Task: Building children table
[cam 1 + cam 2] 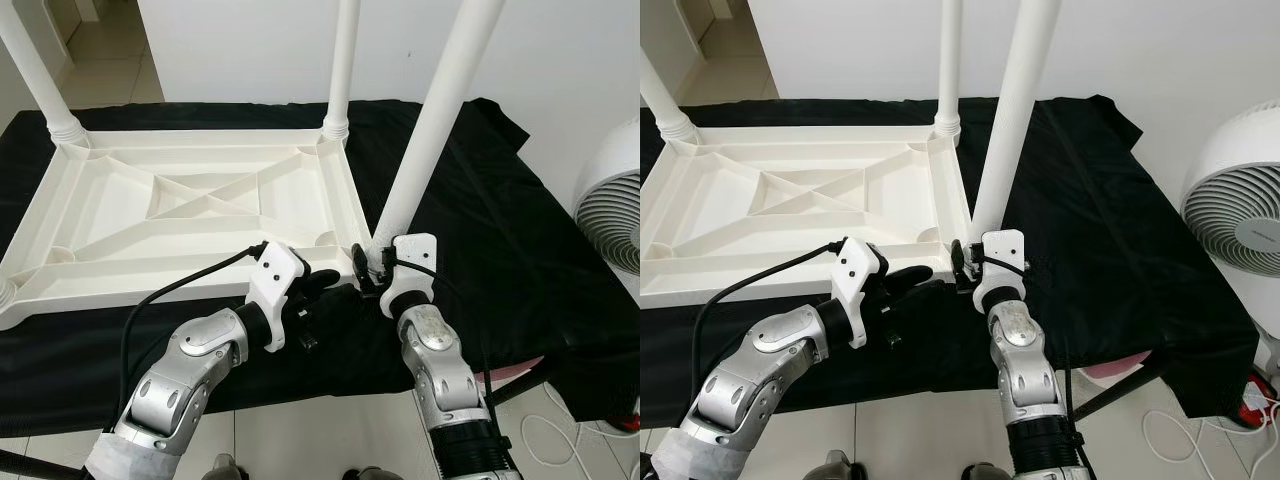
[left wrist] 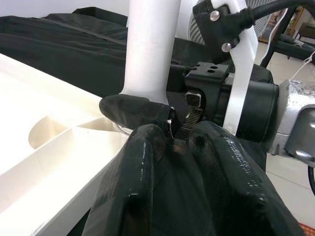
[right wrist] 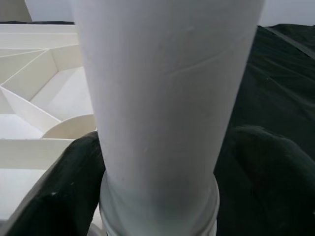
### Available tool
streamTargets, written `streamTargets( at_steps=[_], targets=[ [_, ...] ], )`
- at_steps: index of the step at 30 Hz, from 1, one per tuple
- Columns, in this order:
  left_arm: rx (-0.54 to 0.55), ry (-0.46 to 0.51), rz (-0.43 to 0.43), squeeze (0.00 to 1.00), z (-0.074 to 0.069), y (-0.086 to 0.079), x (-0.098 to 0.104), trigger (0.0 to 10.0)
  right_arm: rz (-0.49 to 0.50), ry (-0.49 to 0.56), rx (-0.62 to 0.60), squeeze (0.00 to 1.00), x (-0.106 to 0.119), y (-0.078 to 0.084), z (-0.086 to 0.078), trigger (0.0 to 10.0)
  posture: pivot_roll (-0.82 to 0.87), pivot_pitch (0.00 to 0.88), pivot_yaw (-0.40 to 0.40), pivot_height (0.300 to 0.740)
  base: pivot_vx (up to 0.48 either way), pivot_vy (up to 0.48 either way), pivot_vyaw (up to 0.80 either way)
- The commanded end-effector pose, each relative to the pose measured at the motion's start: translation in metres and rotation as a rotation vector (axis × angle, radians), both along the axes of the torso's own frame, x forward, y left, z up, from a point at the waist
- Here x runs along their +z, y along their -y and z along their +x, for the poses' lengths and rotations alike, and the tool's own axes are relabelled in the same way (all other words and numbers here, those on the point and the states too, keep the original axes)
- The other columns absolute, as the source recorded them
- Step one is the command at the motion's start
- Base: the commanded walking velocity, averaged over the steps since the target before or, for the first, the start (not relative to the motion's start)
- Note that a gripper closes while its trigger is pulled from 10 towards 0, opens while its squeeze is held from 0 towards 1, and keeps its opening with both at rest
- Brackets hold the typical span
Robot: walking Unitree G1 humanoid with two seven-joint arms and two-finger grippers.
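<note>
The white plastic table top (image 1: 200,200) lies upside down on a black cloth (image 1: 500,230). White legs stand up from its corners: far left (image 1: 35,70), far right (image 1: 342,60) and near right (image 1: 430,120). My right gripper (image 1: 372,262) is shut on the base of the near-right leg (image 3: 162,98), with one black finger (image 3: 74,177) on each side of it. My left gripper (image 1: 325,283) rests at the same corner, just left of that leg, its two fingers (image 2: 142,162) pressed close together with nothing between them.
A white floor fan (image 1: 1240,215) stands to the right, beyond the cloth. A wall rises behind the table. Tiled floor shows under the near edge. A black cable (image 1: 180,290) runs from my left wrist over the table's near rim.
</note>
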State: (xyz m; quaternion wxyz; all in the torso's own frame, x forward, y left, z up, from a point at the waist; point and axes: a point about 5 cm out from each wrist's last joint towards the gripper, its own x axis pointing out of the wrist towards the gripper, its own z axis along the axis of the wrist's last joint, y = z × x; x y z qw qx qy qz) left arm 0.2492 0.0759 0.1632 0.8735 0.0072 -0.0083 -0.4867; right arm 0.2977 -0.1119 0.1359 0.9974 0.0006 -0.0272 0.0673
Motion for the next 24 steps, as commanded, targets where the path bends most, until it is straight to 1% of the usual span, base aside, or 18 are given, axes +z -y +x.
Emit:
streamTargets(
  at_steps=[1,5,7,11,12,14,15,16,17,19,21,23,24],
  targets=[
    [-0.020,-0.011,0.013,0.00,-0.003,0.002,-0.004,10.0,0.022,-0.003,-0.031,1.00,0.001,0.003,-0.003,10.0,-0.03,0.039,-0.032,0.740,0.000,0.000,0.00],
    [-0.018,-0.011,0.014,0.00,-0.003,0.001,-0.004,10.0,0.030,0.021,-0.010,1.00,0.005,0.006,-0.001,10.0,-0.03,0.039,-0.036,0.740,0.000,0.000,0.00],
    [-0.016,-0.010,0.014,0.00,-0.003,0.001,-0.004,10.0,0.028,0.030,0.032,1.00,0.008,0.006,0.001,10.0,-0.02,0.039,-0.037,0.740,0.000,0.000,0.00],
    [-0.015,-0.010,0.013,0.00,-0.003,0.001,-0.004,10.0,0.043,0.018,0.077,1.00,0.008,0.005,0.003,10.0,-0.02,0.039,-0.037,0.740,0.000,0.000,0.00],
    [-0.015,-0.010,0.013,0.00,-0.003,0.001,-0.004,10.0,0.051,0.013,0.129,1.00,0.009,0.003,0.004,10.0,-0.03,0.039,-0.036,0.740,0.000,0.000,0.00],
    [-0.015,-0.010,0.013,0.00,-0.003,0.001,-0.004,10.0,0.051,0.013,0.129,1.00,0.009,0.003,0.004,10.0,-0.03,0.039,-0.036,0.740,0.000,0.000,0.00],
    [-0.016,-0.010,0.013,0.00,-0.003,0.001,-0.004,10.0,0.071,0.001,0.252,0.00,0.008,0.000,0.006,10.0,-0.03,0.037,-0.030,0.740,0.000,0.000,0.00],
    [-0.016,-0.010,0.013,0.00,-0.003,0.001,-0.004,10.0,0.071,0.001,0.252,0.00,0.008,0.000,0.006,10.0,-0.03,0.037,-0.030,0.740,0.000,0.000,0.00],
    [-0.017,-0.010,0.013,0.00,-0.002,0.001,-0.004,10.0,0.066,0.003,0.293,0.00,0.009,-0.001,0.007,10.0,-0.03,0.037,-0.030,0.740,0.000,0.000,0.00],
    [-0.017,-0.010,0.013,0.00,-0.002,0.001,-0.004,10.0,0.066,0.003,0.293,0.00,0.009,-0.001,0.007,10.0,-0.03,0.037,-0.030,0.740,0.000,0.000,0.00],
    [-0.021,-0.010,0.015,0.00,-0.003,0.002,-0.004,10.0,0.007,-0.004,0.347,0.00,0.009,0.005,0.013,10.0,-0.03,0.037,-0.030,0.740,0.000,0.000,0.00],
    [-0.021,-0.010,0.015,0.00,-0.003,0.002,-0.004,10.0,0.007,-0.004,0.347,0.00,0.009,0.005,0.013,10.0,-0.03,0.037,-0.030,0.740,0.000,0.000,0.00],
    [-0.023,-0.008,0.017,0.00,-0.003,0.002,-0.004,10.0,-0.030,-0.007,0.372,0.00,0.008,0.010,0.017,10.0,-0.03,0.037,-0.024,0.740,0.000,0.000,0.00]
  ],
)
